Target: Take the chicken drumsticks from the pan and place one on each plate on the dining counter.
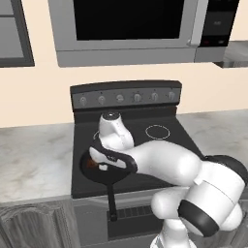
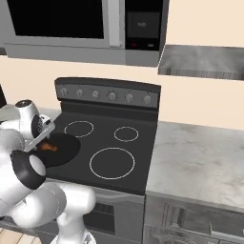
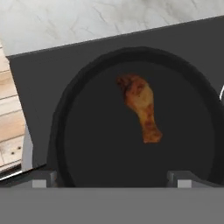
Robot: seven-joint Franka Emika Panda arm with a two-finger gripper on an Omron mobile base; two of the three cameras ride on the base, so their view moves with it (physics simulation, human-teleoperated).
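Pan (image 3: pixel 131 118) sits near the stove's (image 3: pixel 39 83) front-left corner, its rim ringing a black floor. One drumstick (image 3: pixel 139 107) lies centre frame, above and between the wide-spread, empty fingers (image 3: pixel 43 179).

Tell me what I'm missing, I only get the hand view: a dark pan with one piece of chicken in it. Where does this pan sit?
Observer: The pan sits on the front left of a black stove, seen in the right base view.
Operator: Does the pan have a handle?
Observer: Yes, a long straight handle sticks out past the stove's front edge, toward the robot, in the left base view.
Operator: What is above the stove?
Observer: A microwave hangs on the wall over it.
Operator: And how close is the hand?
Observer: The gripper hovers over the pan, fingers spread apart, with the chicken drumstick below it and not held.
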